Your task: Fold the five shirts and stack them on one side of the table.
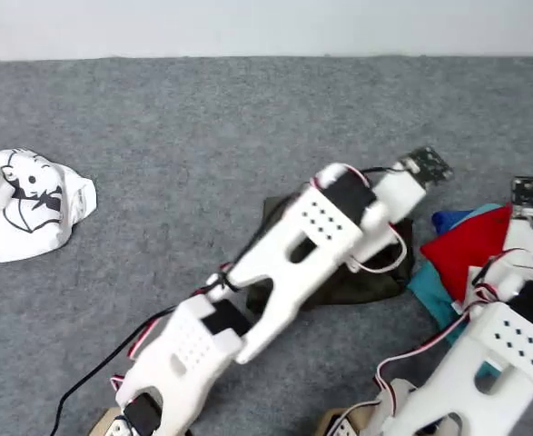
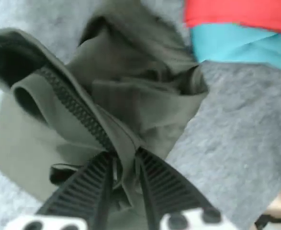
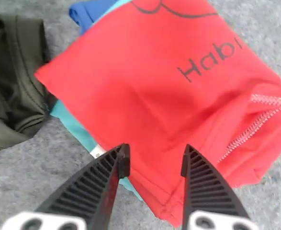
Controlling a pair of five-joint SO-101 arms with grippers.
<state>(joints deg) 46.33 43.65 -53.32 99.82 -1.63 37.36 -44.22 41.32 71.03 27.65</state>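
Left gripper (image 2: pixel 126 160): you have it pinched on a fold of the olive shirt (image 2: pixel 130 86), with cloth bunched between the two fingers. The shirt is rumpled, not flat, with loose folds on the grey table (image 1: pixel 202 118).

High view: your left arm (image 1: pixel 293 245) stretches across the middle of the table. The olive shirt (image 1: pixel 370 282) lies under its far end, just right of centre.

Right gripper (image 3: pixel 153 160): fingers spread, with nothing between them. It hangs over the near edge of the red shirt (image 3: pixel 154 86).

Stack, right side of the table: the red shirt (image 1: pixel 470 245) is on top, lying fairly flat. The teal shirt (image 3: pixel 68 120) shows from under it along one edge, and the blue shirt (image 3: pixel 87 12) shows at the far corner. The olive shirt sits just beside the stack; I can't tell whether they touch. Your right arm (image 1: pixel 502 345) covers the near part of the pile.

White shirt (image 1: pixel 25 204): crumpled in a heap at the far left edge, dark print facing up, well apart from both arms and the stack.
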